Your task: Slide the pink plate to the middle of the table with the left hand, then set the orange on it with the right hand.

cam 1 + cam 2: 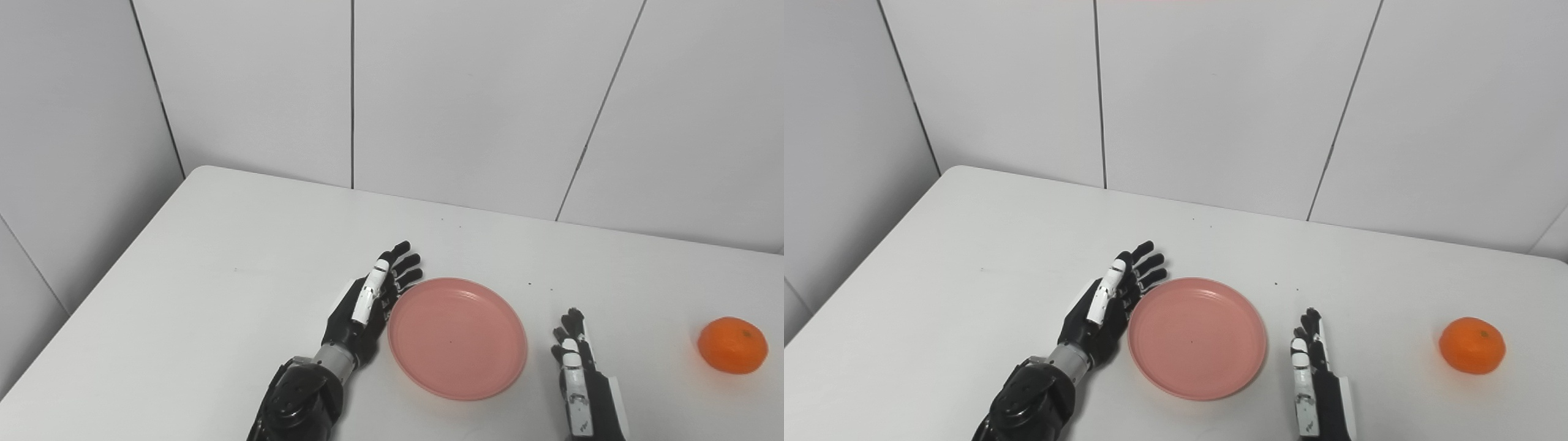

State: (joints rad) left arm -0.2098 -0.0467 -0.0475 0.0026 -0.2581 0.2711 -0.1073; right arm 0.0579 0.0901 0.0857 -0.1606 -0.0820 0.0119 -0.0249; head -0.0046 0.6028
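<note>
The pink plate (pixel 458 337) lies flat near the middle of the white table (pixel 245 245), with nothing on it. My left hand (pixel 370 303) stands on edge against the plate's left rim, fingers straight and apart, holding nothing. To the right of the plate my right hand (pixel 579 373) rests near the table's front edge, fingers extended and apart, a short gap from the rim. The orange (pixel 732 345) sits alone at the far right of the table, well beyond the right hand.
White wall panels (pixel 465 92) stand close behind the table's far edge and along its left side. A few dark specks (pixel 530 285) dot the tabletop behind the plate.
</note>
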